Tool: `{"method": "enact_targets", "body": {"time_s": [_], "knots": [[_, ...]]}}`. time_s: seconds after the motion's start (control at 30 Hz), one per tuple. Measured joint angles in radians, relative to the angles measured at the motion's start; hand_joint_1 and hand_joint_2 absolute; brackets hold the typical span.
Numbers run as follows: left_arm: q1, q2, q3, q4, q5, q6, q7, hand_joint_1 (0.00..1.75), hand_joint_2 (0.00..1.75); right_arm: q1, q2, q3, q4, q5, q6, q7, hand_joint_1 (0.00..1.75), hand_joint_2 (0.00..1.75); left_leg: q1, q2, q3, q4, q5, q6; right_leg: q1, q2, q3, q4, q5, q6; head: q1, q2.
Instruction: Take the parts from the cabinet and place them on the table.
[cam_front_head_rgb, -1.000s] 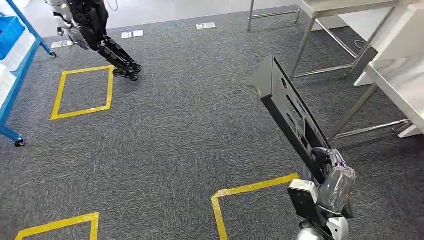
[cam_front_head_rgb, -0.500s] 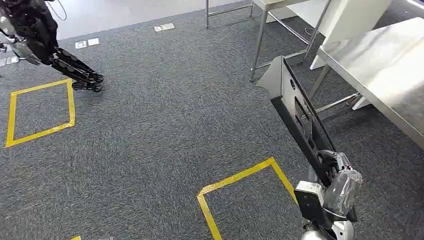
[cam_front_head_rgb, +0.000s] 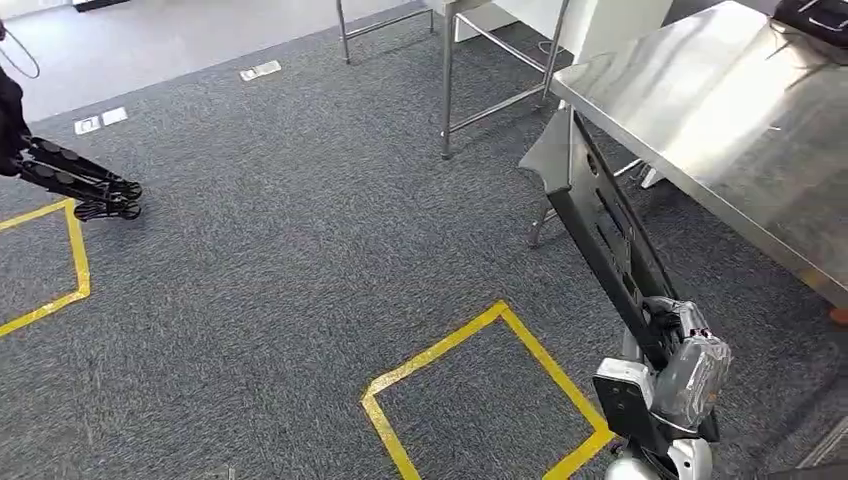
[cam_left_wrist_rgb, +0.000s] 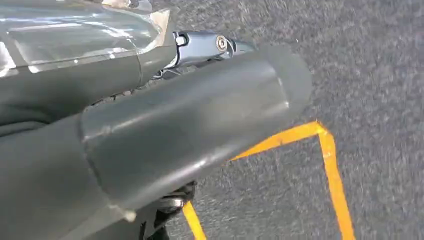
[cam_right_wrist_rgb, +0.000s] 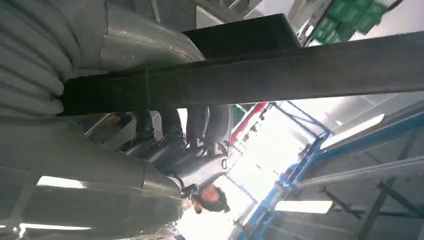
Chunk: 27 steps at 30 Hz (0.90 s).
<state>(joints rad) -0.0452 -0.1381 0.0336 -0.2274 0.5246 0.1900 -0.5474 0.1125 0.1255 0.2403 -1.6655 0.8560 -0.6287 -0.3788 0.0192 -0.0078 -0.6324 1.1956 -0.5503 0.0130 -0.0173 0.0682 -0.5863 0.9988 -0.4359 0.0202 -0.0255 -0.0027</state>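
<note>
— Right hand (cam_front_head_rgb: 672, 335) grips what?
— Its fingers are wrapped round the near end of a long black part (cam_front_head_rgb: 598, 232), which slants up and away toward the steel bench (cam_front_head_rgb: 700, 110) at the right.
— How will it handle?
— Stiff, probably moulded plastic with cut-outs; long, so held at one end it likely levers hard on the grip. A hold nearer the middle would seem steadier.
— Left hand (cam_left_wrist_rgb: 150, 130)?
— Hanging over the grey carpet (cam_front_head_rgb: 300, 250) and its yellow tape square (cam_front_head_rgb: 490, 390); holding or not, I cannot tell.
— Any writing?
— None readable.
</note>
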Motion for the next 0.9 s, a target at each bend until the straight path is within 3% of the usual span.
{"method": "enact_targets", "body": {"time_s": [0.03,0.07,0.1,0.17,0.2,0.23,0.27,0.3,0.37,0.4,0.43,0.47,0.53,0.57,0.6,0.63,0.7,0.73,0.77,0.8,0.83,0.9], "knots": [[-0.001,0.000,0.000,0.000,0.000,-0.001,0.000,0.00,0.00,0.000,0.000,0.000,0.000,0.000,0.000,0.000,1.75,1.75,0.000,-0.014,0.042,-0.091,0.048,0.005,0.000,0.013,0.002,0.001,0.000,0.000,0.000,0.000],[-0.001,0.000,0.000,0.000,-0.002,-0.002,0.000,0.00,0.00,0.000,0.000,0.000,0.000,0.001,0.000,0.000,1.75,1.75,0.001,-0.057,0.074,-0.164,0.072,0.011,-0.002,0.024,0.001,0.002,0.000,0.001,0.000,0.000],[0.000,0.001,0.000,0.000,-0.004,-0.002,0.000,0.00,0.00,-0.001,0.000,-0.001,0.000,0.003,0.001,0.001,1.75,1.75,0.002,-0.076,0.082,-0.181,0.062,0.012,0.008,0.033,-0.005,0.007,0.002,0.005,0.001,0.000],[-0.001,0.000,0.000,-0.001,-0.009,-0.002,-0.001,0.00,0.00,0.001,0.001,-0.001,-0.001,0.007,0.002,0.003,1.75,1.75,-0.007,-0.060,0.081,-0.182,0.061,0.012,-0.003,0.052,-0.015,0.003,0.009,0.015,0.001,0.000],[-0.003,0.000,0.000,-0.001,-0.010,-0.002,-0.001,0.00,0.00,0.004,0.001,-0.002,-0.001,0.010,0.003,0.005,1.75,1.75,-0.012,-0.050,0.082,-0.183,0.063,0.015,-0.005,0.061,-0.019,-0.001,0.014,0.023,0.001,0.000],[-0.004,-0.002,0.000,-0.002,-0.010,-0.002,-0.001,0.00,0.00,0.004,0.001,-0.003,-0.002,0.010,0.003,0.005,1.75,1.75,-0.007,-0.037,0.086,-0.197,0.073,0.025,0.003,0.067,-0.031,-0.001,0.014,0.030,0.001,0.000],[-0.007,-0.003,0.000,-0.002,-0.011,-0.002,-0.001,0.00,0.00,0.006,0.000,-0.006,-0.004,0.012,0.003,0.006,1.75,1.75,-0.006,-0.023,0.089,-0.207,0.080,0.032,0.000,0.012,-0.037,0.022,0.001,0.027,0.002,0.000],[-0.006,-0.003,0.001,-0.003,-0.011,-0.002,-0.001,0.00,0.00,0.000,0.001,-0.007,-0.004,0.013,0.003,0.006,1.75,1.75,-0.006,-0.013,0.087,-0.208,0.082,0.038,0.005,-0.027,-0.059,0.069,-0.027,0.021,0.006,0.000],[-0.003,-0.003,0.000,-0.003,-0.011,-0.002,-0.001,0.00,0.00,-0.005,0.001,-0.008,-0.004,0.014,0.008,0.006,1.75,1.75,-0.008,0.019,0.085,-0.208,0.082,0.039,0.003,-0.051,-0.133,0.228,-0.098,0.015,0.012,0.000],[-0.003,-0.003,0.001,-0.003,-0.012,-0.003,-0.001,0.00,0.00,-0.005,0.000,-0.010,-0.004,0.014,0.010,0.006,1.75,1.75,-0.009,0.033,0.083,-0.208,0.082,0.039,0.003,-0.053,-0.164,0.299,-0.120,0.019,0.013,0.000],[-0.003,-0.003,0.001,-0.003,-0.013,-0.003,-0.001,0.00,0.00,-0.005,0.000,-0.015,-0.004,0.014,0.011,0.006,1.75,1.75,-0.009,0.046,0.083,-0.208,0.082,0.038,0.001,-0.055,-0.171,0.321,-0.121,0.027,0.014,0.000],[-0.004,-0.003,0.001,-0.003,-0.017,-0.007,0.000,0.00,0.00,-0.005,0.000,-0.019,-0.003,0.014,0.012,0.008,1.75,1.75,-0.009,0.059,0.083,-0.207,0.081,0.038,-0.001,-0.058,-0.151,0.291,-0.107,0.037,0.014,0.000],[-0.006,-0.005,0.001,-0.004,-0.022,-0.010,0.002,0.00,0.00,-0.007,-0.003,-0.024,-0.004,0.014,0.012,0.008,1.75,1.75,-0.008,0.081,0.087,-0.207,0.079,0.034,-0.006,-0.080,-0.048,0.115,-0.044,0.059,0.015,0.000],[-0.007,-0.005,0.001,-0.005,-0.023,-0.011,0.003,0.00,0.00,-0.008,-0.003,-0.025,-0.004,0.015,0.012,0.008,1.75,1.75,-0.009,0.090,0.091,-0.206,0.076,0.029,-0.008,-0.124,0.009,0.017,-0.017,0.063,0.016,0.000],[-0.007,-0.004,0.001,-0.007,-0.026,-0.011,0.005,0.00,0.00,-0.010,-0.003,-0.026,-0.004,0.015,0.012,0.008,1.75,1.75,-0.018,0.098,0.093,-0.205,0.071,0.022,0.001,-0.146,0.019,-0.005,-0.022,0.053,0.017,0.000],[-0.008,-0.004,0.001,-0.008,-0.030,-0.010,0.005,0.00,0.00,-0.010,-0.003,-0.026,-0.005,0.015,0.013,0.007,1.75,1.75,-0.018,0.105,0.094,-0.204,0.070,0.017,0.003,-0.131,0.020,-0.009,-0.017,0.043,0.016,0.000],[-0.010,-0.004,0.000,-0.010,-0.031,-0.010,0.007,0.00,0.00,-0.010,-0.005,-0.030,-0.006,0.015,0.013,0.007,1.75,1.75,-0.016,0.122,0.098,-0.207,0.070,0.009,0.005,-0.112,0.014,-0.006,-0.017,0.035,0.016,0.000],[-0.012,-0.005,0.000,-0.011,-0.032,-0.009,0.008,0.00,0.00,-0.010,-0.006,-0.032,-0.007,0.018,0.012,0.006,1.75,1.75,-0.015,0.131,0.101,-0.208,0.068,0.001,0.003,-0.101,0.014,-0.011,-0.012,0.025,0.018,0.000],[-0.013,-0.005,0.000,-0.013,-0.033,-0.008,0.008,0.00,0.00,-0.008,-0.005,-0.032,-0.010,0.022,0.012,0.006,1.75,1.75,-0.007,0.107,0.097,-0.196,0.055,-0.006,-0.014,-0.094,0.020,-0.015,-0.008,0.017,0.016,0.000],[-0.014,-0.005,0.000,-0.015,-0.034,-0.006,0.008,0.00,0.00,-0.010,-0.004,-0.034,-0.013,0.028,0.012,0.006,1.75,1.75,-0.006,0.056,0.081,-0.155,0.023,-0.008,-0.014,-0.087,0.020,-0.015,-0.008,0.012,0.012,0.000],[-0.013,-0.004,0.000,-0.015,-0.036,-0.003,0.009,0.00,0.00,-0.012,-0.003,-0.035,-0.013,0.035,0.012,0.006,1.75,1.75,-0.005,0.028,0.050,-0.083,-0.019,-0.010,-0.013,-0.084,0.020,-0.015,-0.008,0.002,0.011,0.000],[-0.009,-0.004,0.000,-0.015,-0.040,-0.002,0.010,0.00,0.00,-0.011,-0.003,-0.035,-0.013,0.042,0.012,0.006,1.75,1.75,-0.005,0.007,-0.036,0.091,-0.090,-0.014,-0.010,-0.070,0.020,-0.015,-0.008,0.001,0.009,0.000]]}}
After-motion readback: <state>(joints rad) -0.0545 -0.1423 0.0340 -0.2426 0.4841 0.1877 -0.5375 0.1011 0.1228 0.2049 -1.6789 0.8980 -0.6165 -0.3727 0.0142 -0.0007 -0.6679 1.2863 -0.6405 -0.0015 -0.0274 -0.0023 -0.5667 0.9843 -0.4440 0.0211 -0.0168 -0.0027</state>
